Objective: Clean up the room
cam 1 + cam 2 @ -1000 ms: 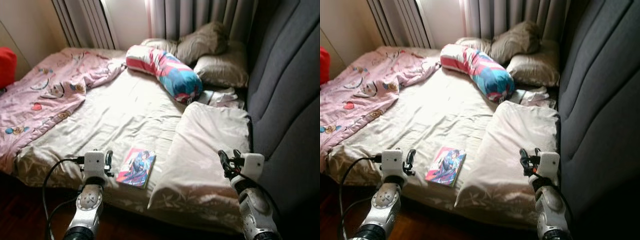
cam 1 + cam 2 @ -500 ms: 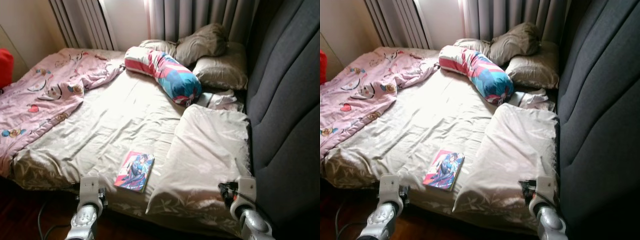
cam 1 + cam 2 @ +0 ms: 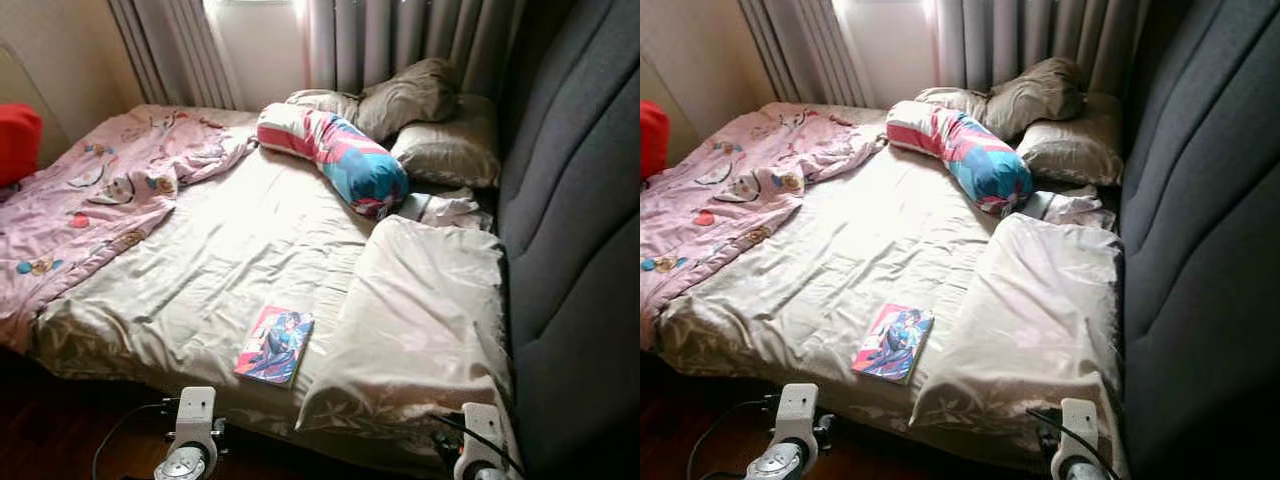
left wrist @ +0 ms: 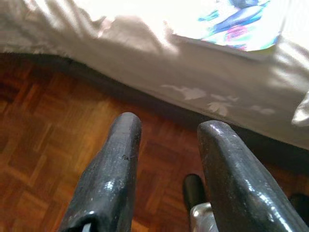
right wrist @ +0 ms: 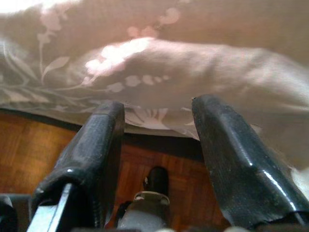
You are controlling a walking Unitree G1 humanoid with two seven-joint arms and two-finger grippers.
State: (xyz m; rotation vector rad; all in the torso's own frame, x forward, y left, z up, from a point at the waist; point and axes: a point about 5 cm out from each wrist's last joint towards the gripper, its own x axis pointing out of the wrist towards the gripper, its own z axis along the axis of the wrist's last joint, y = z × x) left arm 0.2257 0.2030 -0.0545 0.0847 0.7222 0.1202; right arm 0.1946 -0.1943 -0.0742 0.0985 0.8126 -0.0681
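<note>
So the bed (image 3: 230, 260) is a mess and the obvious first pick is the comic book (image 3: 274, 344) lying flat on the beige sheet near the side edge closest to me, just beside the big cream pillow (image 3: 425, 320). The pink cartoon blanket (image 3: 90, 210) is bunched up on the far left side, and a striped bolster (image 3: 335, 155) sits up by the two grey pillows (image 3: 425, 120) at the headboard.

Both arms are low by the bed edge. The left claw (image 4: 166, 140) hangs over the parquet floor (image 4: 43, 145), fingers parted with nothing between them; the book's corner shows just above on the mattress. The right claw (image 5: 157, 125) is also spread and empty, pointing at the draped sheet under the cream pillow.

My guess is the book goes first. I'd bring the left claw up and over, then slide one finger under the near edge, since a flat book on soft sheets gives little to pinch and the fabric may bunch up with it.
</note>
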